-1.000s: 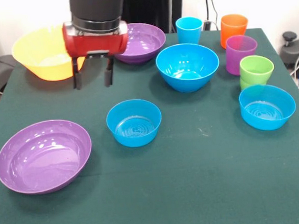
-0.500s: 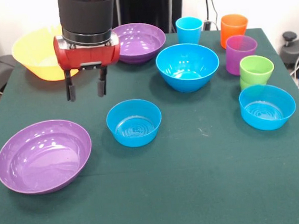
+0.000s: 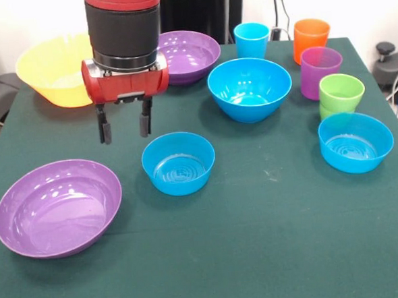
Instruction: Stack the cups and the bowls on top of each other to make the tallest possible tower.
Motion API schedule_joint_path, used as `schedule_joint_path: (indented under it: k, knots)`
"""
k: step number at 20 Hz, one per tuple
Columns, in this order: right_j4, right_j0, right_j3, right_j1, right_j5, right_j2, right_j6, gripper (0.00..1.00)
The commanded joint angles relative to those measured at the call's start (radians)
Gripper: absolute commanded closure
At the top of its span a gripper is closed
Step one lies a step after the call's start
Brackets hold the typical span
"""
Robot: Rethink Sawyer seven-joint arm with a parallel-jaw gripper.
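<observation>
- We see the robot's red and black hand (image 3: 125, 128) hanging over the dark green desk (image 3: 259, 253). Its two black fingers (image 3: 105, 130) point down and are spread apart, with nothing between them.
- The hand is up in the air, between the wide purple plastic bowl at the front (image 3: 56, 207) and the small blue plastic bowl in the middle (image 3: 178, 162) (a bit behind both of them).
- Behind the arm sit the big yellow plastic bowl (image 3: 55, 70) and a second wide purple plastic bowl (image 3: 189, 55). The arm hides part of each.
- The big blue plastic bowl (image 3: 249, 88) sits alone, near the middle of the desk.
- A second small blue plastic bowl (image 3: 356, 141) sits on the right side, just in front of the shiny lime green cups (image 3: 341, 94).
- The see-through purple cup (image 3: 320, 71) stands just behind the green ones, and the shiny orange cup (image 3: 311, 38) is behind that.
- The shiny light blue cup (image 3: 252, 39) stands at the back, near the orange cup.
- All the bowls and cups sit open side up, each one by itself on the desk, except the two green cups, which sit one in the other. Nothing else is stacked yet.
</observation>
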Motion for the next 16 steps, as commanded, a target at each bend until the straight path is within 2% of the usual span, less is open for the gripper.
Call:
schedule_joint_path:
  k: [1, 7, 16]
  knots:
    - [-0.100, -0.005, -0.064, 0.059, 0.090, 0.054, -0.344, 0.00]
    - [-0.103, -0.022, -0.088, 0.070, 0.104, 0.061, -0.388, 0.00]
    - [-0.118, -0.064, -0.157, 0.171, 0.094, 0.079, -0.447, 0.00]
